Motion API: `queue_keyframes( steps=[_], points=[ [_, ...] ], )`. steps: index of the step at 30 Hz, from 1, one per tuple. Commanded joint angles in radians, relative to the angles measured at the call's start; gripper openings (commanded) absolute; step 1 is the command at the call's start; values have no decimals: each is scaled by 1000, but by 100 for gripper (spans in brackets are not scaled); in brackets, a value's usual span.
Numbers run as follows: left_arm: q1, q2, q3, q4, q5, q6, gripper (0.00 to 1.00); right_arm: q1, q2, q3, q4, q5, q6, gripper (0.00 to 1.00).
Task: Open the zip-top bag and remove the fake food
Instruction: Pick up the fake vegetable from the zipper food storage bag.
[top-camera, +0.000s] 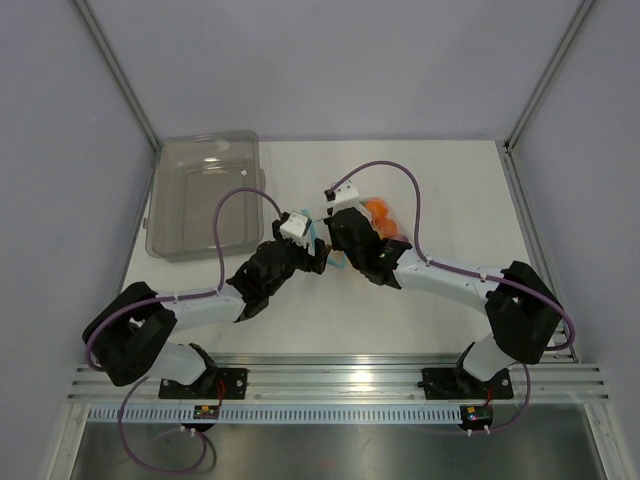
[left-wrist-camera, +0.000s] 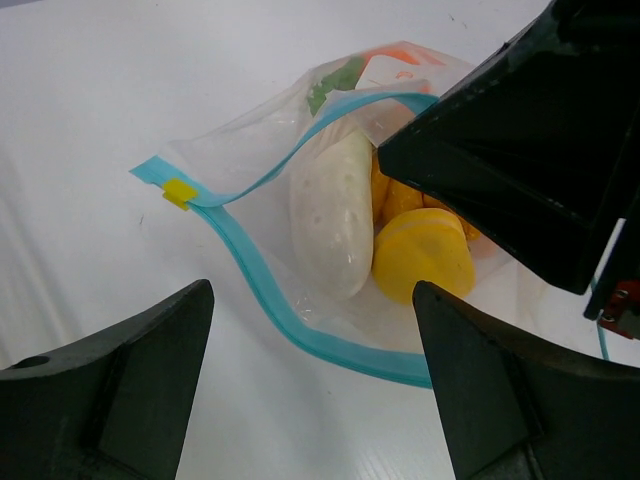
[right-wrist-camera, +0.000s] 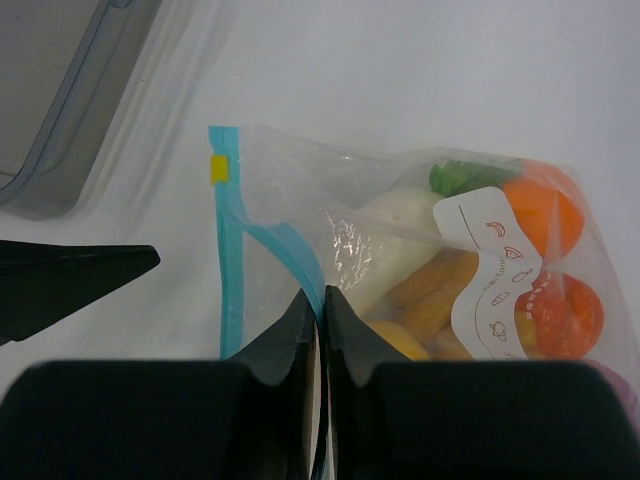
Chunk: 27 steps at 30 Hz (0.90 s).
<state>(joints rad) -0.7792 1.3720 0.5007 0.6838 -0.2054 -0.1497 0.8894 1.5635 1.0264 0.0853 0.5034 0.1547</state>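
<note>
The clear bag (right-wrist-camera: 285, 175) lay open on the table (right-wrist-camera: 400, 70), one lip in my right gripper (right-wrist-camera: 319, 297); a white radish (left-wrist-camera: 330, 215), yellow piece (left-wrist-camera: 425, 255) and orange pieces (right-wrist-camera: 545, 215) sat inside.

From the top cam the zip-top bag (top-camera: 380, 213) is mostly buried under the left gripper (left-wrist-camera: 310, 295) and right gripper (right-wrist-camera: 316, 300), only some orange peeks out. On the right wrist cam the right gripper's own fingers (right-wrist-camera: 275, 345) cover the bag's lower edge. The tray (right-wrist-camera: 60, 90) runs off the top-left corner, and a purple piece (right-wrist-camera: 628, 385) gets chopped by the right edge.
</note>
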Motion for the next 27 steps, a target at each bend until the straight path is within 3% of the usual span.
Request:
queue_keyframes(
  steps=[1, 8, 9, 10, 11, 16, 17, 19, 22, 24, 27],
  points=[
    [11, 15, 44, 91, 24, 13, 84, -1, -45, 6, 30, -5, 14, 15],
    [34, 10, 38, 92, 47, -13, 84, -1, -36, 12, 21, -16, 14, 15],
    [35, 13, 38, 91, 50, -17, 84, -1, -36, 12, 19, -16, 14, 20],
    [38, 13, 38, 91, 54, -19, 84, -1, -42, 11, 18, -19, 13, 37],
    [40, 13, 38, 91, 60, -21, 83, -1, -43, 9, 18, -23, 13, 40],
    [50, 13, 38, 91, 70, -30, 83, -1, -54, 4, 14, -48, 11, 23],
    [52, 13, 38, 89, 75, -30, 84, -1, -53, 6, 11, -51, 13, 10],
    [55, 12, 36, 88, 72, -34, 83, -1, -46, 17, -2, -59, 11, 0],
    [64, 15, 36, 89, 86, -44, 83, -1, -45, 17, -2, -52, 11, 0],
    [67, 19, 36, 95, 103, -45, 83, -1, -49, 21, -10, -63, 8, 19],
    [67, 38, 39, 105, 144, -36, 79, -1, -63, 15, -15, -69, 11, 25]
  ],
)
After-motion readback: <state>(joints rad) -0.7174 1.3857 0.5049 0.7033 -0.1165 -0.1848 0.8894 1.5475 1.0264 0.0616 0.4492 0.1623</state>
